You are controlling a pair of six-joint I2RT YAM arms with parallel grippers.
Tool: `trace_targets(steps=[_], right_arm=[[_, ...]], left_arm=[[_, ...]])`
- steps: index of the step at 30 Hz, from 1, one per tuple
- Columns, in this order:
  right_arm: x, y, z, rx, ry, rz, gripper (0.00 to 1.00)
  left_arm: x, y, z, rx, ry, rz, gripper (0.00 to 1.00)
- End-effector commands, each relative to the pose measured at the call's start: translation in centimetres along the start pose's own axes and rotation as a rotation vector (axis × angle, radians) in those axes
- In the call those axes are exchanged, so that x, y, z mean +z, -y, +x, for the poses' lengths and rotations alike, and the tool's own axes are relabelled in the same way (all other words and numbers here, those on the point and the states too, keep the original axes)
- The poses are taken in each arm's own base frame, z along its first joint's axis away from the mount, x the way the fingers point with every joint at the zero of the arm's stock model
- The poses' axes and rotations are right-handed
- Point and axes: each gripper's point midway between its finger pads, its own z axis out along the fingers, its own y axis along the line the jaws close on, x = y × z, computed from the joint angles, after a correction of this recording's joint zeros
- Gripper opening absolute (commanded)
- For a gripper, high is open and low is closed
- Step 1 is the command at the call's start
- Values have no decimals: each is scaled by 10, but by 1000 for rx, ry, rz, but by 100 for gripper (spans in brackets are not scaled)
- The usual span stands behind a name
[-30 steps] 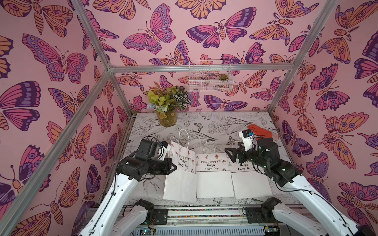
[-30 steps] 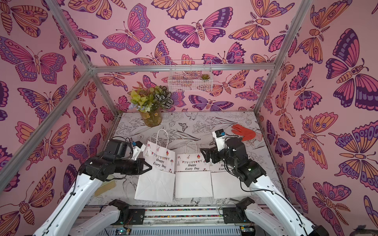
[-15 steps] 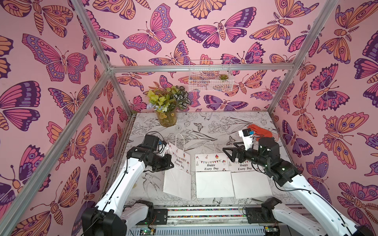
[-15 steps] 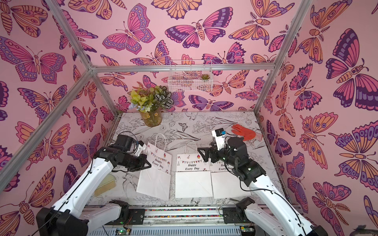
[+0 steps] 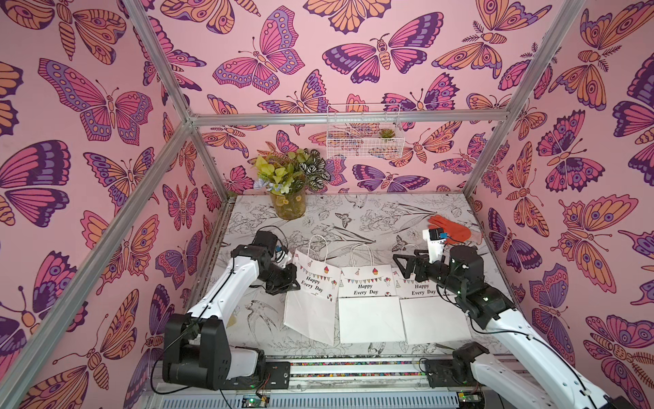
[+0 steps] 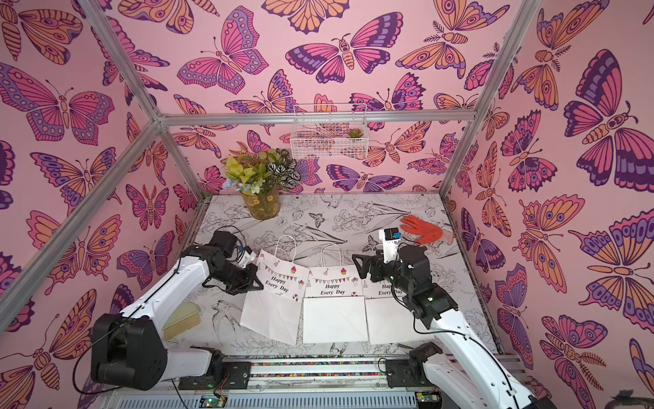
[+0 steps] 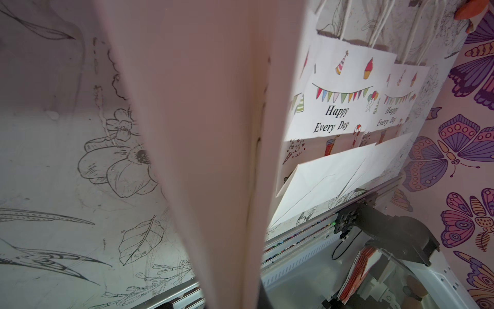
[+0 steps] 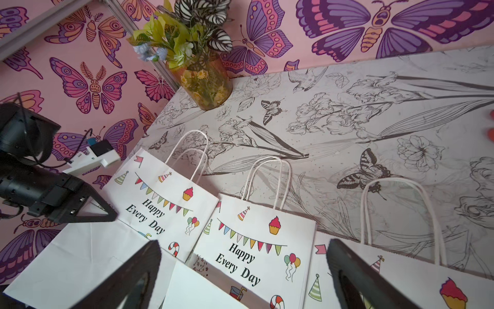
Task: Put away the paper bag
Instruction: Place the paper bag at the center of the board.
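The task looks nearly done: the left gripper (image 5: pixel 288 283) is clamped on the paper bag (image 5: pixel 311 304), raised and tilted beside the middle bag (image 5: pixel 369 315), while the right gripper (image 5: pixel 400 267) beyond that bag gapes wide and empty, with only this last bag left to set down and let go.

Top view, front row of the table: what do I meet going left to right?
In order: left hand → tilted paper bag → middle paper bag → right paper bag.
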Motion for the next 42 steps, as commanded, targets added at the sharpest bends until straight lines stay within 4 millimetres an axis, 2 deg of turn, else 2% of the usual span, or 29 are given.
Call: trace_targets(steps=[1,6,11,29,42], right_arm=[[-14,0,-23,-26,91,29,99],[-30,-6,-35,-26,127,19,99],[-37,-11,-39,-24,138,0,99],[-38,-10,-37,-32,133,2,99],[-37,-9,-31,-30,114,2,99]], left_arm=[[11,-17,11,-40,-57,-49,0],[17,-30,17,-76,-72,-92,0],[6,-37,15,-98,-17,-112,0],[23,-43,8,-133,-22,-71,0],[32,-40,-4,-118,-10,-41,12]])
